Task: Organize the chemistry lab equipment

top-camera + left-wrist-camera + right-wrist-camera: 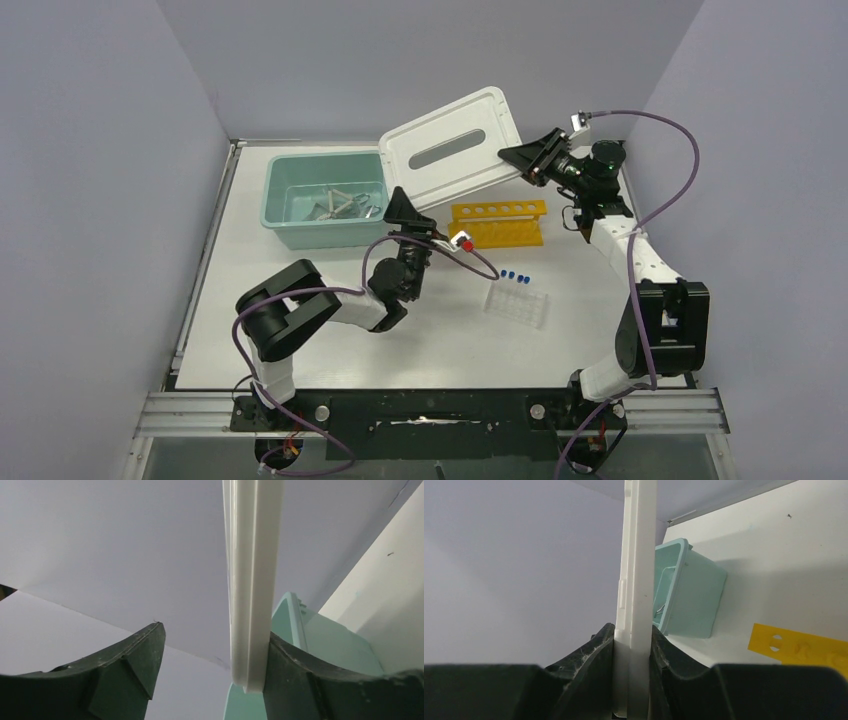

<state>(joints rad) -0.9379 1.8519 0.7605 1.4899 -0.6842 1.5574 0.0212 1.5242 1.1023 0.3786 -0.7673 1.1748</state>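
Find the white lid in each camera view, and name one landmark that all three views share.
Top external: white lid, upper centre, tilted, between the teal tub and the right gripper.
Left wrist: edge-on vertical strip just right of centre, touching one of the open jaws.
Right wrist: edge-on vertical strip at centre, pinched between the jaws.
Shared landmark: the teal tub, right of the lid in both wrist views.

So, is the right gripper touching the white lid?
Touching. The right wrist view shows the right gripper closed on the white lid: both fingers press against its edge, one on each side, with no gap.
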